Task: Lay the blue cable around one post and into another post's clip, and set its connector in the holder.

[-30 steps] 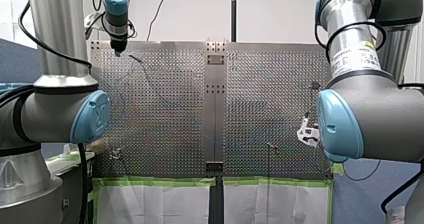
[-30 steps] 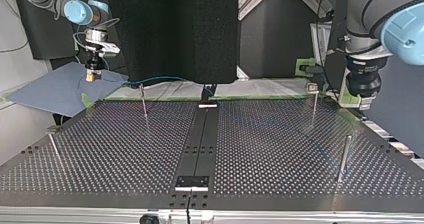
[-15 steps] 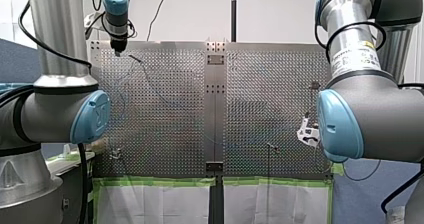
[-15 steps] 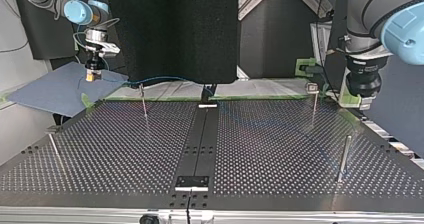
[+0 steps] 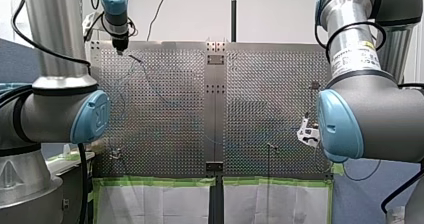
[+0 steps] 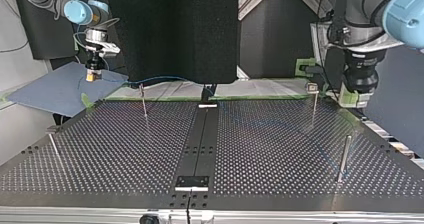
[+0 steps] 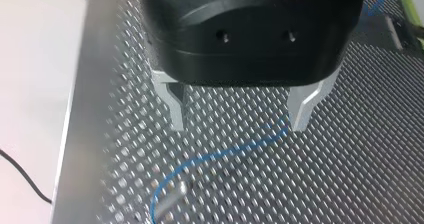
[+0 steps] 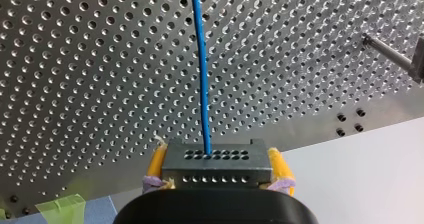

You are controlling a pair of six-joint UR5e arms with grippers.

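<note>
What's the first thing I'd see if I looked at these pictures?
Probably the two big grey arms with blue caps, my left arm and my right arm, at the sides of the front view, over the shiny table full of holes. Next, in the right wrist view, the bright blue cable runs into a dark connector pinched between the yellow pads of my right gripper.

Dark perforated metal table [image 6: 125, 149] carries slim upright metal posts [image 6: 144, 101]; thin blue cable [image 6: 160, 78] runs from my right gripper [image 6: 93, 76] along its far edge; my left gripper [image 6: 358, 91] hangs above the far right corner
</note>
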